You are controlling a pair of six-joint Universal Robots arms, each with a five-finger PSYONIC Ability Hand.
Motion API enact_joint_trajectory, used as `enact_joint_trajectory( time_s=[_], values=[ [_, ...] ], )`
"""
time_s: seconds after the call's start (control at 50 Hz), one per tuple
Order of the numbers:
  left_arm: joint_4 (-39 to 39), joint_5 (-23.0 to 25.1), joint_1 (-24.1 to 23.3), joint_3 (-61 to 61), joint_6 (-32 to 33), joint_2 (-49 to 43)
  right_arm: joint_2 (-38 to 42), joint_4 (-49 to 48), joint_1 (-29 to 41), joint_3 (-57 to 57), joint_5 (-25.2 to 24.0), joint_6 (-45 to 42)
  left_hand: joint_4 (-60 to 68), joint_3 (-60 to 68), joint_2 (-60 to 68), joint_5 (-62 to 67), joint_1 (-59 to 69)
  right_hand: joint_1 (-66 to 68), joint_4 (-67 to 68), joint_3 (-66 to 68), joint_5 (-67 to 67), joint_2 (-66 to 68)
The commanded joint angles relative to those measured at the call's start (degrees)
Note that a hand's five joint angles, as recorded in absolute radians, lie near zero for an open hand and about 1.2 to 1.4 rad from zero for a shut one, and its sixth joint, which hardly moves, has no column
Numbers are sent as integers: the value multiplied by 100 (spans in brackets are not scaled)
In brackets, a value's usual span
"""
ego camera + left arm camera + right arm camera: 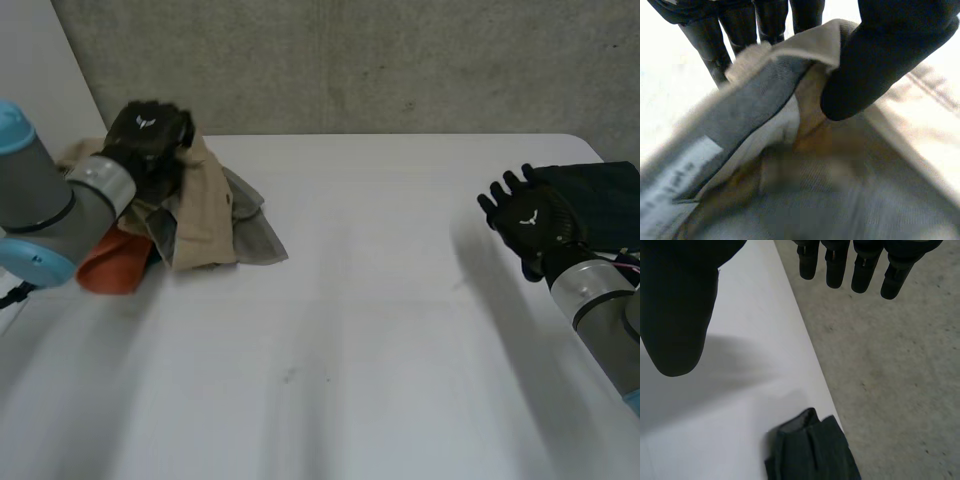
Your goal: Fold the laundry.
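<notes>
So far little looks done. A rumpled pile of clothes (240, 235) sits at the far left of the bench (380, 340), with an orange piece (105, 268) at its near side, and none of it is folded. The left hand (150, 135) is on top of the pile, thumb and fingers pinching the edge of a beige garment (205, 200). The right hand (528, 222) hangs spread and empty beside a dark cloth (600, 195) at the bench's right edge, which may be one finished fold. The whole pile looks left to do.

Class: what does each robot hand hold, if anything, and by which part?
Left hand pinches the beige garment by its edge, between thumb and fingers. Right hand is open, holding nothing.
</notes>
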Motion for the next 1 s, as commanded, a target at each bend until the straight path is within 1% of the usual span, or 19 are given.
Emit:
enact_joint_trajectory(
  time_s=[0.02, 0.08, 0.16, 0.18, 0.26, 0.32, 0.36, 0.38, 0.4, 0.44, 0.48, 0.52, 0.6, 0.66, 0.72, 0.78, 0.8, 0.88, 1.0],
  values=[
    [37, -1, -1352, -415, -1294, 1250, -372, 2, -1, -10, 358, 283, 1171, 1349, 1226, 1417, 1521, -300, -253, -247, -274, -248],
    [72, -1, -1749, -433, -1586, 1305, -539, -6, -19, -18, 410, 635, 1171, 1349, 1226, 1417, 1521, -300, -253, -247, -274, -248],
    [221, -124, -2505, -293, -1754, 796, -662, 11, -19, -18, 446, 1092, 1171, 1349, 1226, 1417, 1521, -300, -253, -247, -274, -248],
    [291, -255, -2802, -153, -1754, 447, -680, 11, -28, -18, 446, 1180, 1171, 1349, 1226, 1417, 1521, -300, -253, -247, -274, -248],
    [371, -519, -3226, 207, -1745, -327, -689, 64, -28, -18, 446, 1444, 1171, 1349, 1226, 1417, 1521, -300, -253, -247, -274, -248],
    [397, -546, -3393, 401, -1754, -680, -680, 187, -106, -36, 446, 1506, 1171, 1349, 1226, 1417, 1521, -300, -253, -247, -274, -248],
    [432, -537, -3473, 446, -1754, -726, -662, 239, -185, -19, 446, 1506, -247, -69, -192, -1, 103, -300, -253, -247, -274, -248],
    [493, -529, -3517, 437, -1754, -708, -662, 266, -221, -18, 446, 1514, -2488, -2310, -2433, -2242, -2138, -300, -253, -247, -274, -248],
    [537, -529, -3526, 428, -1754, -691, -662, 283, -247, -18, 437, 1514, -3493, -3314, -3438, -3247, -3143, -300, -253, -247, -274, -248],
    [616, -529, -3535, 393, -1754, -621, -662, 345, -256, -27, 446, 1514, -4592, -4414, -4538, -4347, -4243, -300, -253, -247, -274, -248],
    [696, -555, -3526, 288, -1745, -297, -662, 389, -256, -45, 437, 1506, -4965, -4787, -4911, -4720, -4616, -300, -253, -247, -274, -248],
    [713, -546, -3473, 165, -1745, 20, -671, 503, -256, -80, 446, 1506, -5016, -4838, -4962, -4771, -4667, -300, -253, -247, -274, -248],
    [714, -520, -3052, -265, -1727, 741, -689, 933, -212, -97, 428, 1532, -5033, -4855, -4979, -4788, -4684, -300, -253, -247, -274, -248],
    [670, -494, -2491, -722, -1719, 1372, -846, 1528, -160, -106, 385, 1794, -5067, -4889, -5013, -4821, -4717, -300, -253, -247, -274, -248],
    [643, -459, -2052, -959, -1710, 1664, -1110, 1952, 50, -106, 323, 2155, -5084, -4906, -5029, -4838, -4734, -300, -253, -247, -274, -248],
    [573, -283, -1603, -1066, -1657, 1612, -1338, 2199, 401, -115, 261, 2436, -5084, -4906, -5029, -4838, -4734, -300, -253, -247, -274, -248],
    [521, -91, -1279, -1110, -1579, 1516, -1400, 2234, 499, -115, 244, 2463, -5084, -4906, -5029, -4838, -4734, -300, -253, -247, -274, -248],
    [354, 550, -663, -1084, -1254, 1069, -1822, 2288, 965, -71, 226, 2464, -5067, -4889, -5013, -4822, -4718, -300, -253, -247, -274, -248],
    [107, 1053, -265, -987, -393, 356, -1893, 2217, 1781, -176, 252, 2411, -5067, -4889, -5013, -4821, -4717, -300, -253, -247, -274, -248]
  ],
)
